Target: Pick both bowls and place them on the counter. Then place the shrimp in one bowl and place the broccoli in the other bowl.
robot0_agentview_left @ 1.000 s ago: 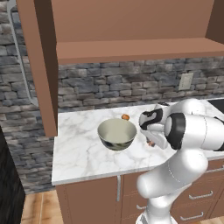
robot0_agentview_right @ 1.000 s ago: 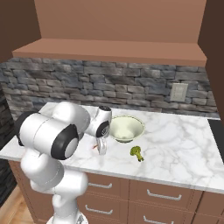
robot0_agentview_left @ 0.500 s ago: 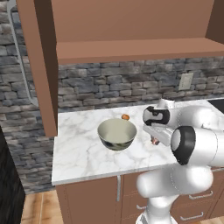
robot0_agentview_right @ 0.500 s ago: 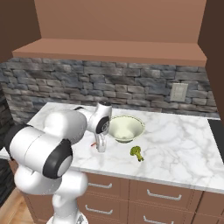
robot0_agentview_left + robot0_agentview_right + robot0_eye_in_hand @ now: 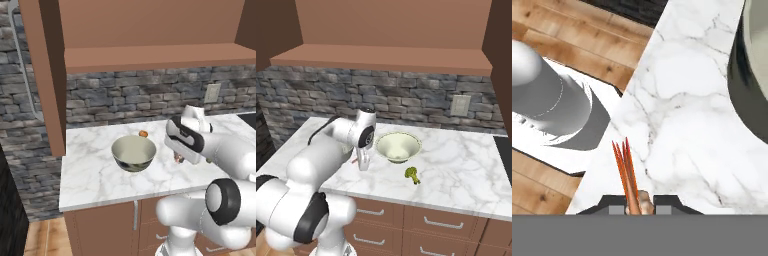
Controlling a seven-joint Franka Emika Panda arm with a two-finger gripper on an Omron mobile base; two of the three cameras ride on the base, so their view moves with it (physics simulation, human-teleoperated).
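Observation:
The larger grey-green bowl stands on the marble counter. The smaller cream-green bowl stands on the counter too, with the broccoli lying just in front of it to the right. My gripper points down at the counter, right of the grey-green bowl and left of the cream-green one. In the hand view the gripper is shut on the orange shrimp, just above the marble. A bowl's dark outer wall fills that view's right edge.
A small orange-brown ball lies behind the grey-green bowl. A brown wooden shelf hangs over the counter, with a stone wall behind it and a wall outlet. The counter's front edge drops to the wooden floor.
The arm's upper links have swung round and lower, nearer the base. The hand has shifted a little over the counter, with the shrimp at its fingers.

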